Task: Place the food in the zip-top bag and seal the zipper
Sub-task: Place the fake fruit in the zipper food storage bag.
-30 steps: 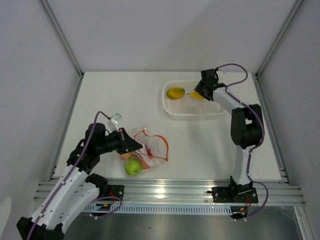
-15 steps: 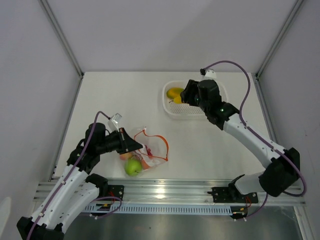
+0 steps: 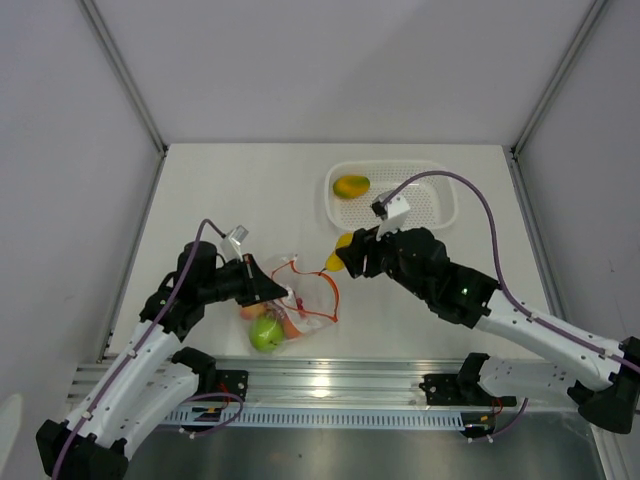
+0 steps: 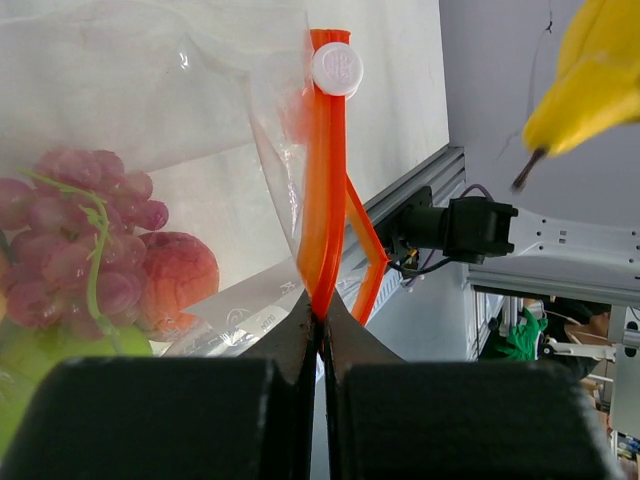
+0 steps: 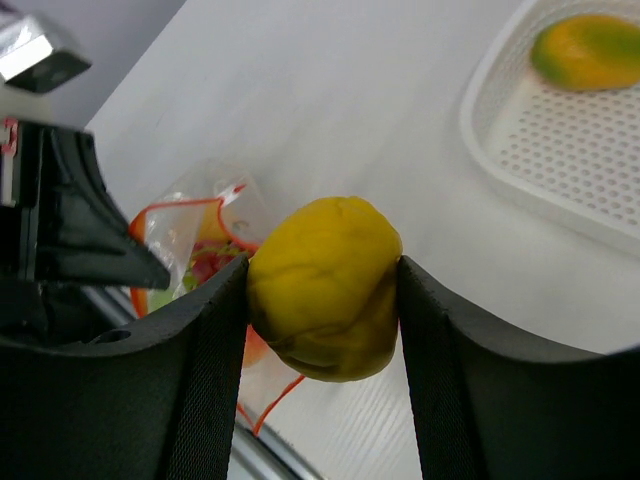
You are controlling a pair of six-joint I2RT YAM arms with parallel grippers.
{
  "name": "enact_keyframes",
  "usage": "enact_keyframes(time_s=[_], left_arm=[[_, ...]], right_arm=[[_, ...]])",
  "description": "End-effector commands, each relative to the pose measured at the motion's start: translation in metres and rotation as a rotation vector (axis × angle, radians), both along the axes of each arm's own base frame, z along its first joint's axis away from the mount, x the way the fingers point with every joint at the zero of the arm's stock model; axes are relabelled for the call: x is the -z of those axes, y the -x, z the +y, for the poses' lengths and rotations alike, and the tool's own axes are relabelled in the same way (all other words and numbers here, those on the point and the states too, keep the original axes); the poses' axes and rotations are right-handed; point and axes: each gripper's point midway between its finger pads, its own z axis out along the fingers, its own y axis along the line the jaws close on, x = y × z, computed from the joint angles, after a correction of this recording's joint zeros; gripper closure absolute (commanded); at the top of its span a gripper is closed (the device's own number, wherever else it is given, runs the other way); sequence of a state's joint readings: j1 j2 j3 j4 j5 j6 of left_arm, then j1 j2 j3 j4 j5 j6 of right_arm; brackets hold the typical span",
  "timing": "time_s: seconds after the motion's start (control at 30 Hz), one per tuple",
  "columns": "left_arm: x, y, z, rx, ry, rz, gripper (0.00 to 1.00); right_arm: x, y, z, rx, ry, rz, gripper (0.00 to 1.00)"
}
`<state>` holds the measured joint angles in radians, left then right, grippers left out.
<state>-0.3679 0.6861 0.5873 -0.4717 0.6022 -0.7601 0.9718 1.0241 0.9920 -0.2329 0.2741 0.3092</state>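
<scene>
Over on the left side of the worktop (image 3: 230, 190), the zipper (image 4: 325, 190) of the zip-top bag (image 3: 310, 300) is being pinched by the left hand (image 4: 322, 318). Its jaws are being pressed fully together on the red-orange strip, so the bag's mouth is being held up and spread into a loop. A white round tab (image 4: 338, 68) is being shown at the far end of the strip in the left wrist view.

Inside the clear plastic, a dark red grape bunch (image 4: 70, 240) and an orange peach (image 4: 178, 278) are being shown side by side. The green apple (image 3: 266, 334) is being shown at the bag's near edge, and tbh it can't be told if it's fully inside.

Just right of the bag's mouth, a yellow piece (image 5: 322, 280) is being held above the worktop by the right hand (image 3: 352, 256), with both fingers (image 5: 205, 380) clamped on its sides. It's near the opening but apart from it.

Further right and toward the back, the white perforated basket (image 3: 440, 215) is being occupied by just the orange-yellow mango (image 3: 351, 186), which is lying at its left end.
</scene>
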Motion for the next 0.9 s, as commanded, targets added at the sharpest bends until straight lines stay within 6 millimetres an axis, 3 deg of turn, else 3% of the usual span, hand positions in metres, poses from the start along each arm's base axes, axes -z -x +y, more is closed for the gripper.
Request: enact_keyframes(time_s=[0.0, 0.2, 0.47, 0.6, 0.67, 0.83, 0.87], left_arm=[[-0.024, -0.008, -0.003, 0.007, 0.039, -0.073, 0.99], [-0.031, -0.008, -0.003, 0.006, 0.041, -0.082, 0.99], [-0.043, -0.004, -0.002, 0.005, 0.056, -0.099, 0.99], [-0.049, -0.004, -0.003, 0.005, 0.064, -0.109, 1.0], [-0.053, -0.004, -0.003, 0.006, 0.068, -0.116, 0.99], [-0.054, -0.003, -0.003, 0.008, 0.069, -0.117, 0.99], [-0.055, -0.003, -0.003, 0.006, 0.069, -0.119, 0.99]], right_arm=[[0.003, 0.015, 0.017, -0.07, 0.018, -0.03, 0.71], [0.027, 0.023, 0.047, -0.141, 0.054, 0.013, 0.69], [0.05, 0.018, 0.081, -0.182, 0.082, 0.056, 0.68], [0.062, 0.019, 0.1, -0.23, 0.086, 0.095, 0.62], [0.062, 0.025, 0.109, -0.272, 0.071, 0.113, 0.58], [0.06, 0.034, 0.124, -0.331, 0.031, 0.154, 0.32], [0.059, 0.036, 0.126, -0.344, 0.024, 0.161, 0.21]])
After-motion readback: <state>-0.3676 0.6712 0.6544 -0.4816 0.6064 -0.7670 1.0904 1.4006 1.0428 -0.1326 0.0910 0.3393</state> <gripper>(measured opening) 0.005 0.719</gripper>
